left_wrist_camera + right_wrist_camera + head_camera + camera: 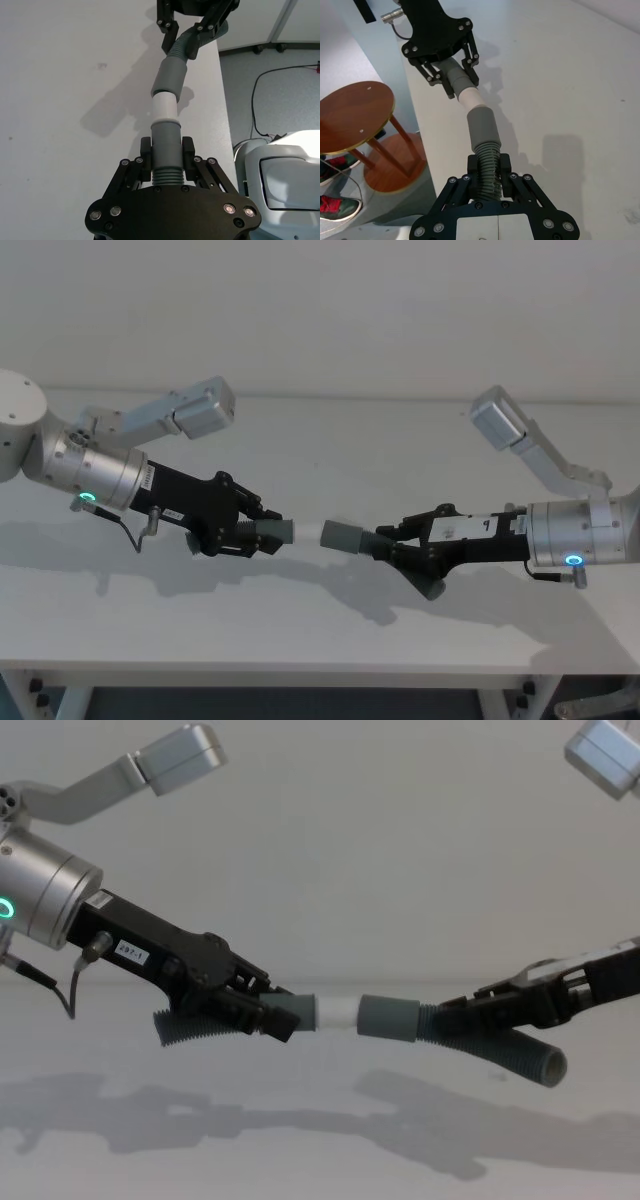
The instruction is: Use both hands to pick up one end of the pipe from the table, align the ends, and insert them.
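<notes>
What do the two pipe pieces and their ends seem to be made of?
Pipe pieces: probably flexible plastic or rubber, dark grey and matte; the ribbed walls curve. Wide cuff: smooth matte grey, probably moulded plastic. Narrow tip: smooth, whitish, likely plastic. The look alone cannot settle it.

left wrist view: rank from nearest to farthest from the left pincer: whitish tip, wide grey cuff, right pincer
1. whitish tip: just past the left pincer, at the end of the hose piece it grips.
2. wide grey cuff: next along the line, meeting the tip's far end.
3. right pincer: farthest, gripping the ribbed hose behind that cuff, near the table edge.
</notes>
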